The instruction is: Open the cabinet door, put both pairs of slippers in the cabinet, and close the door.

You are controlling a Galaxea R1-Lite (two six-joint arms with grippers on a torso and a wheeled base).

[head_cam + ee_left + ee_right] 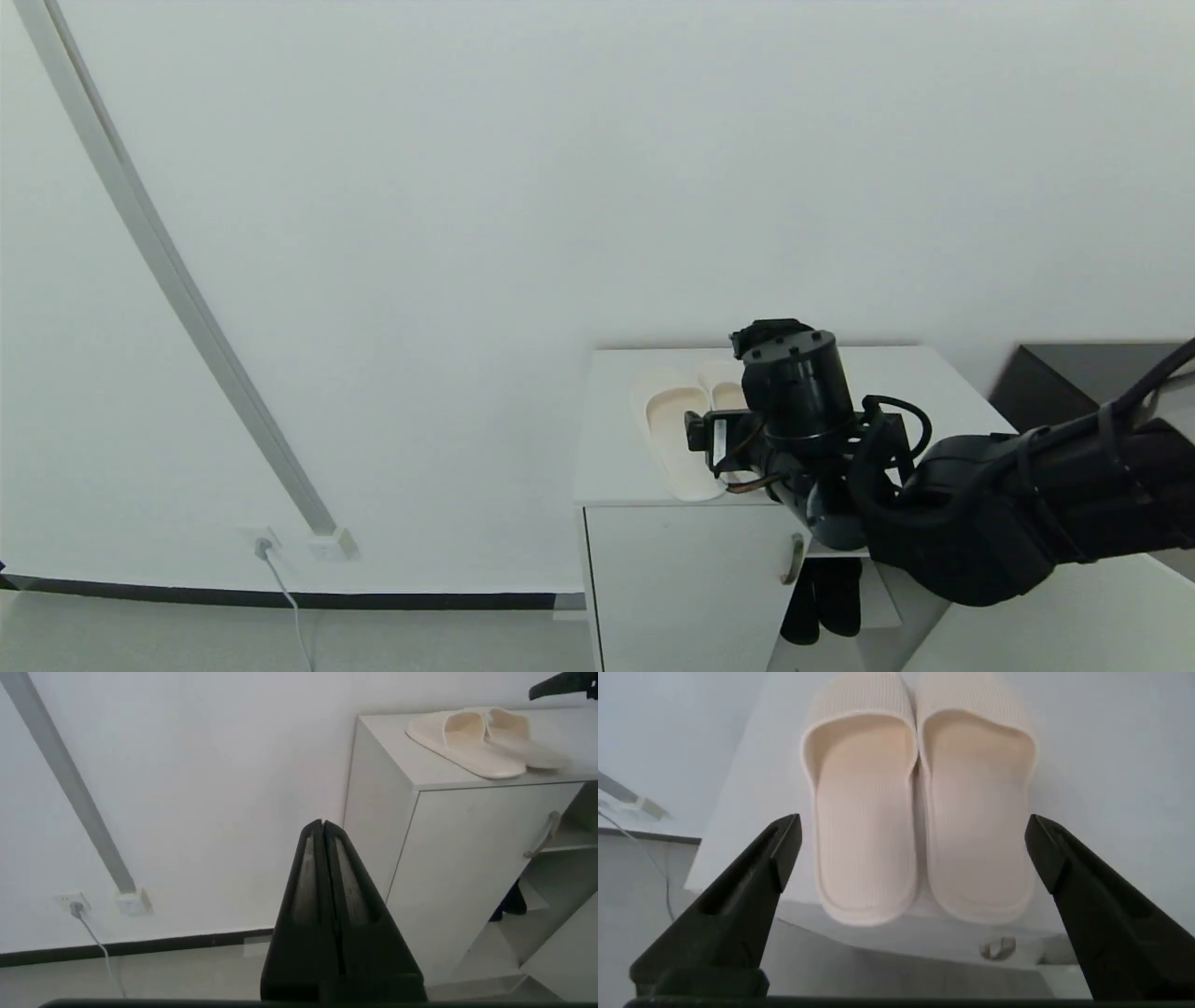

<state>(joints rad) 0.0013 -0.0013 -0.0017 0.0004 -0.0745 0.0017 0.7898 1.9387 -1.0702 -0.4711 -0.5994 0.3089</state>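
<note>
The cream slippers (674, 427) lie side by side on the top of the white cabinet (611, 471). They are on its left part, and their heels reach almost to the front edge. The two slippers touch each other along their inner sides.

The right pincer (913, 831) is wide open. In the right wrist view the pair lies between its two black fingers (747, 901), with one finger outside each slipper, and both fingers are apart from the slippers. In the left wrist view a dark tip of this pincer shows a little above the toes of the slippers (486, 739), without touching them. In the head view the right wrist covers a part of the slipper that is farther to the right.

The left pincer (322, 835) is closed, its fingers pressed together with nothing between them. It is low and to the left of the cabinet, well apart from the slippers, and it points toward the wall (467, 187).

The left door (681, 588) of the cabinet is closed and has a handle (794, 558) at its right edge. To the right of it the cabinet is open, and the black slippers (826, 597) are inside, under a shelf (575, 840).

On the wall, to the left of the cabinet, a grey strip (168, 271) comes down slantwise to a socket (264, 543) near the floor, and a cable (291, 607) hangs from the socket.
</note>
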